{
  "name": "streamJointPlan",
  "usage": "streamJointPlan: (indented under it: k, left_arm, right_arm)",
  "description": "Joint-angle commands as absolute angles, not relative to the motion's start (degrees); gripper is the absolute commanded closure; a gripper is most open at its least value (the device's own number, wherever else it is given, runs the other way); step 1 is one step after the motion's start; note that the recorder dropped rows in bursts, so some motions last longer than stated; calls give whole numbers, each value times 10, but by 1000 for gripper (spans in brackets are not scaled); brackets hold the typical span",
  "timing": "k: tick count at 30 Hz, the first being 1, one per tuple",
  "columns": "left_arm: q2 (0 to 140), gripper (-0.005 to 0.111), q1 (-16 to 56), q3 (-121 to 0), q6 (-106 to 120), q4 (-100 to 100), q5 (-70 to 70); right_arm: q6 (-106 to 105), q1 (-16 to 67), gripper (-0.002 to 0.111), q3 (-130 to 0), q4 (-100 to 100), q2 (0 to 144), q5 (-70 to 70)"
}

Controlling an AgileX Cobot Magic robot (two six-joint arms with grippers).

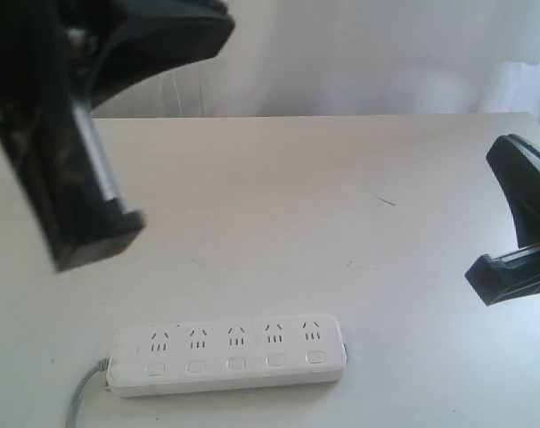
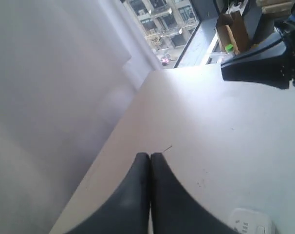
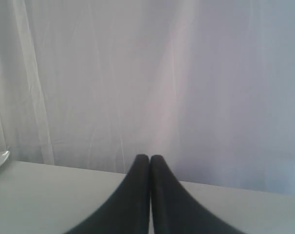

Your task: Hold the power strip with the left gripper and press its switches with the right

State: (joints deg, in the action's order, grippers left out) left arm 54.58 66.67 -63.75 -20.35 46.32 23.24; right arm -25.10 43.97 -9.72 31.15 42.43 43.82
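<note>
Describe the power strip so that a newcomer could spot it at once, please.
On the pale table, toward its near edge, lies the power strip. It alone is a long white bar, with five switches in a row and a grey cord.

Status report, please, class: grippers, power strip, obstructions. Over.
Left gripper shut, empty. Right gripper shut, empty. Power strip flat on table, untouched. No obstruction seen.

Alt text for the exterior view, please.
A white power strip with five switches lies untouched on a pale table, grey cord at its left end. The left gripper hangs up and to its left; the right gripper is at the right edge.
</note>
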Motion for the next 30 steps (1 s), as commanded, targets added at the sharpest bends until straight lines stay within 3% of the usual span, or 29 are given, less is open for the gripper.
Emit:
streamJointPlan:
  k: [1,12,17,25,30]
  left_arm:
    - [456,107,670,-547,-214,498,222]
    - [177,107,670,-391,-419,631,322]
    - [172,107,670,-322,-501,670,316]
    - [209,107,670,-248,-840,954,319]
    - [246,107,670,-237,-900,999,365]
  right_arm:
    - [-253,440,108,-95,311,421,447]
    - [-253,431,108,-94,309,408,430]
    - [-253,342,108,-94,301,363,384]
    - [-252,161,108,-94,303,265,366]
    - [-246,113,108,-94,304,163,366]
